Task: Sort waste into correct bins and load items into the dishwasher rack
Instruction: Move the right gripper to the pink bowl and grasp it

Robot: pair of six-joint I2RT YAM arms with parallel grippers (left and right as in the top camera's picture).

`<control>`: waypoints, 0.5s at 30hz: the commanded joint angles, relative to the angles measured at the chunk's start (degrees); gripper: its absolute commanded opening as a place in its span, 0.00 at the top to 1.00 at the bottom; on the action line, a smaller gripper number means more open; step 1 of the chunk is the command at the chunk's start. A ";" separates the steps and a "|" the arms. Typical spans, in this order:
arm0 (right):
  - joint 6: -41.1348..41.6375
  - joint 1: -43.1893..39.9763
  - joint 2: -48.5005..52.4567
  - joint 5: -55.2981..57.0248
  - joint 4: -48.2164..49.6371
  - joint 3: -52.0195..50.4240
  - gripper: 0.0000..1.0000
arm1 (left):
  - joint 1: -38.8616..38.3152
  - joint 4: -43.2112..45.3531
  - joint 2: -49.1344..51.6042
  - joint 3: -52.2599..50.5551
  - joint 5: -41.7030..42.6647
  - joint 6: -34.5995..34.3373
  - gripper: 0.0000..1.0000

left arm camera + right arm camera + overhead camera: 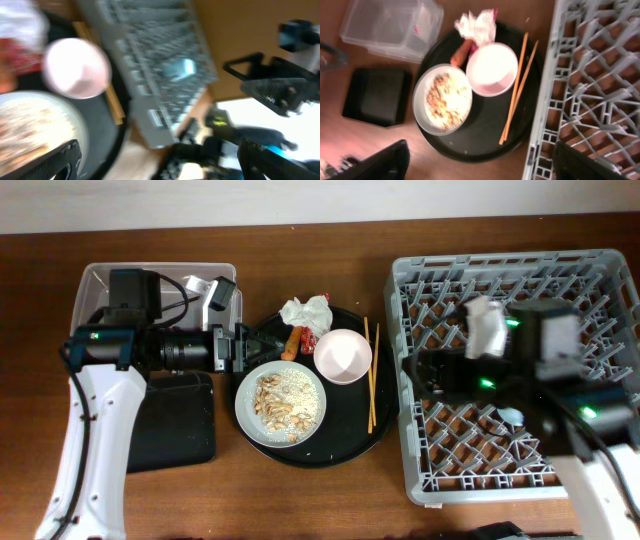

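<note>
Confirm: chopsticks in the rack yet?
No, the chopsticks lie on the round black tray, beside the bowl, outside the rack.

Left claw (256, 345) and right claw (480, 167) both agape, 2 fingers each spread wide, pointed toward each other.

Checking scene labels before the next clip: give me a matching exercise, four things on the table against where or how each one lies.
Things:
1. small pale pink bowl
2. thin wooden chopsticks
3. round white plate
4. flat black rectangular tray

Places or states:
A. holds rice and beige scraps
B. on the wood table, left of the large round black tray
C. empty, near the crumpled white tissue
D. lying on the round tray's right side, nearest the grey plastic rack

Pairs: 1-C, 2-D, 3-A, 4-B
</note>
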 commanded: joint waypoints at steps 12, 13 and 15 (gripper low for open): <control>14.01 12.33 32.48 21.73 12.83 0.02 0.48 | 0.22 -9.86 -18.60 10.93 -60.43 -17.53 0.01; 14.64 12.35 34.01 21.70 14.08 0.02 0.51 | 0.22 -9.88 -18.67 10.93 -60.43 -17.53 0.01; 16.04 12.33 36.74 21.75 16.17 0.02 0.56 | 0.22 -9.86 -18.58 10.93 -60.41 -17.55 0.00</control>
